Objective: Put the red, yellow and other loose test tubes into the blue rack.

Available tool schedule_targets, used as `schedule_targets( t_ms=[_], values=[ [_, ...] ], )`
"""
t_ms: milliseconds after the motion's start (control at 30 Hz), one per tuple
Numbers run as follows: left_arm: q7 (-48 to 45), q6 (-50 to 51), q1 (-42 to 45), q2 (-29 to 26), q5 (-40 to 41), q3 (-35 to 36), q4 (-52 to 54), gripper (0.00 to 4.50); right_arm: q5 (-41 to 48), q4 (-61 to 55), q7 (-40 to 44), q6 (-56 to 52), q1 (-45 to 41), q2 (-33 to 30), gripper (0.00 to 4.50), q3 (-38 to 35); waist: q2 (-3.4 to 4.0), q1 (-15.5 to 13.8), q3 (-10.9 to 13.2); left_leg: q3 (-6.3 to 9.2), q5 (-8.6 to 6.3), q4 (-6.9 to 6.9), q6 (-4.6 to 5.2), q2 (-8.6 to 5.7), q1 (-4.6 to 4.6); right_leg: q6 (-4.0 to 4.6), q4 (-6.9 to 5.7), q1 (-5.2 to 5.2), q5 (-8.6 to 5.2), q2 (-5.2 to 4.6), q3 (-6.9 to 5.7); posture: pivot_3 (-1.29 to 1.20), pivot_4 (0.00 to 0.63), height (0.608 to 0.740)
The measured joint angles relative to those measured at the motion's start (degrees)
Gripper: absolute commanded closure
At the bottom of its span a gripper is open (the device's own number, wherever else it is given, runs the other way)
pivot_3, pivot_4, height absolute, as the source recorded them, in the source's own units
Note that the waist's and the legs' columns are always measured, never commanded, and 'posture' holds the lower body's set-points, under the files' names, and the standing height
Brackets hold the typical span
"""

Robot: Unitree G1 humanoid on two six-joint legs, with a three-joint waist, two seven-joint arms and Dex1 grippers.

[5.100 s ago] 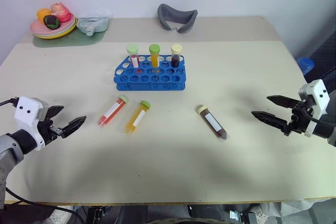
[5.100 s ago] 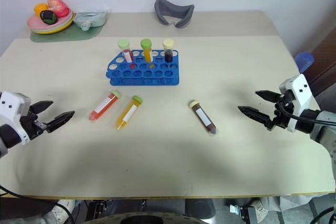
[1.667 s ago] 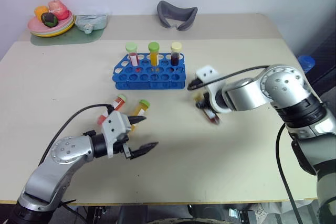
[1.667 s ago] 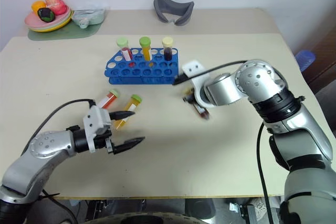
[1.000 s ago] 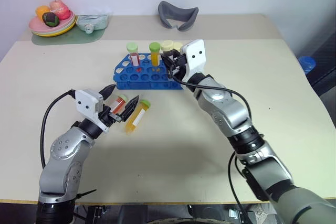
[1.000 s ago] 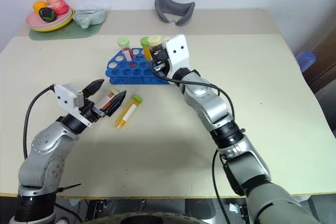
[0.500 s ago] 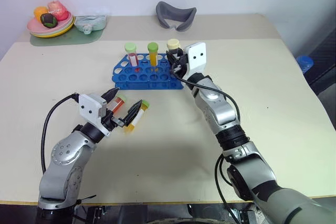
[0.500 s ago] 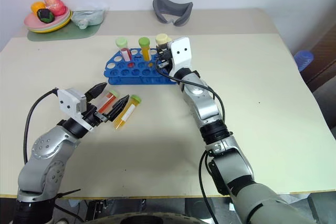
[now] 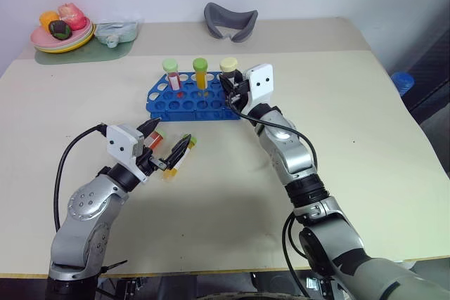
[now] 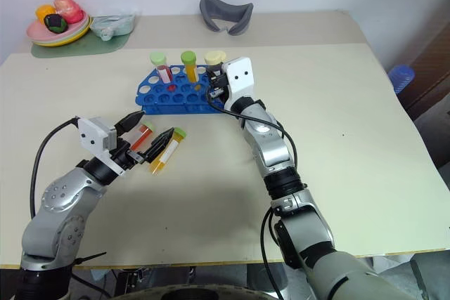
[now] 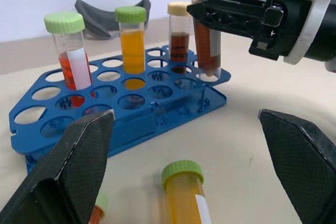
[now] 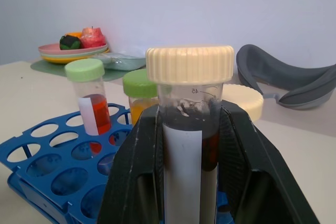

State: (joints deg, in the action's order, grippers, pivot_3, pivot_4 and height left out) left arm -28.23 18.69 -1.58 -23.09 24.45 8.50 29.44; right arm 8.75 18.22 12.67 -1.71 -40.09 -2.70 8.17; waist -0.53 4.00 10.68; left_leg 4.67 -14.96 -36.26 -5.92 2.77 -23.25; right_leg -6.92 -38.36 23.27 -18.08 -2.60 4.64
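Right gripper (image 11: 206, 11) pinching brown tube (image 11: 206, 35) upright over blue rack (image 9: 190, 100) corner, 3 o'clock end; keep vertical, centre on hole, lower slowly. Left gripper (image 9: 169, 152) spread above yellow tube (image 9: 179, 160)

I can read only a small "45" moulded near the top of the clear plastic cream-capped brown tube (image 12: 190, 145); its white label looks blank.

Head stereo pair looking down, wrist cameras low, close, all sharing blue rack (image 9: 190, 99)
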Motion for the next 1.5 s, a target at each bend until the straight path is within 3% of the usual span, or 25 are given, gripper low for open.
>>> schedule_targets(
  t_ms=[633, 867, 900, 1033, 1133, 1267, 1367, 1500],
  values=[
    [-0.3, 0.0, 0.1, 0.0, 0.0, -0.9, 0.0, 0.00, -3.0, 9.4, 0.2, 6.1, -2.7, 2.1, 3.67, -2.0, 0.00, 0.1, 0.0, 0.00, 0.02, 0.00, -0.04, 0.00, 0.03, 0.00, -0.04, -0.01, 0.00, 0.00, 0.01, 0.00, 0.150, 0.740],
    [0.4, 0.3, 0.1, 0.0, 0.0, -0.9, 0.0, 0.00, -2.8, 8.4, 3.0, 7.1, -2.1, 2.3, 0.21, -3.0, 0.00, 0.1, 0.0, 0.00, 0.03, 0.00, -0.05, 0.00, 0.03, 0.00, -0.05, -0.01, 0.00, 0.00, 0.01, 0.00, 0.150, 0.740],
    [0.5, 0.8, 0.1, 0.0, 0.0, -0.9, 0.0, 0.00, -2.9, 7.4, 3.0, 7.2, -1.8, 2.3, 0.03, -3.0, 0.00, 0.1, 0.0, 0.00, 0.03, 0.00, -0.05, 0.00, 0.03, 0.00, -0.05, -0.01, 0.00, 0.00, 0.01, 0.00, 0.150, 0.740],
    [1.1, 2.5, 0.9, -0.7, 0.0, -1.1, 0.6, 0.00, -2.8, -0.5, 3.5, 6.3, 0.5, 0.9, 0.03, -3.2, 0.00, 0.0, 0.0, 0.01, 0.03, 0.00, -0.05, 0.00, 0.02, 0.00, -0.04, -0.01, 0.00, -0.01, 0.00, 0.00, 0.150, 0.740],
    [1.3, 4.5, 2.2, -1.8, 0.0, -1.1, 2.2, 0.00, -2.1, -8.0, 5.4, 3.3, 2.7, -2.6, 0.03, -3.7, 0.00, -0.1, 0.0, 0.01, 0.02, -0.01, -0.04, -0.01, 0.01, 0.00, -0.02, -0.04, 0.00, -0.03, 0.00, 0.00, 0.150, 0.740],
    [2.7, 11.8, 4.4, -6.5, -1.0, -2.8, 3.7, 0.00, 0.6, -17.9, 13.4, -3.7, 7.7, -12.5, 0.03, -4.0, 0.00, -0.2, 0.0, 0.05, 0.02, -0.01, -0.03, -0.03, 0.03, 0.00, -0.01, -0.06, 0.00, -0.01, -0.01, 0.00, 0.150, 0.740],
    [3.5, 24.4, 9.5, -12.2, -0.8, -5.3, 5.0, 0.00, 3.0, -26.2, 25.0, -9.4, 14.0, -24.8, 0.03, -2.8, 0.00, -0.4, 0.0, 0.08, 0.01, -0.02, -0.01, -0.05, 0.02, -0.01, 0.04, -0.13, -0.01, -0.01, -0.02, 0.00, 0.150, 0.740],
    [3.4, 37.8, 17.3, -16.4, 1.2, -9.0, 5.9, 0.00, 5.1, -32.9, 34.6, -13.4, 18.6, -32.9, 0.03, -1.2, 0.00, 0.2, 0.0, 0.09, 0.01, 0.00, 0.00, -0.02, 0.13, -0.01, 0.00, -0.15, -0.01, 0.06, 0.02, 0.00, 0.150, 0.740]
  ],
)
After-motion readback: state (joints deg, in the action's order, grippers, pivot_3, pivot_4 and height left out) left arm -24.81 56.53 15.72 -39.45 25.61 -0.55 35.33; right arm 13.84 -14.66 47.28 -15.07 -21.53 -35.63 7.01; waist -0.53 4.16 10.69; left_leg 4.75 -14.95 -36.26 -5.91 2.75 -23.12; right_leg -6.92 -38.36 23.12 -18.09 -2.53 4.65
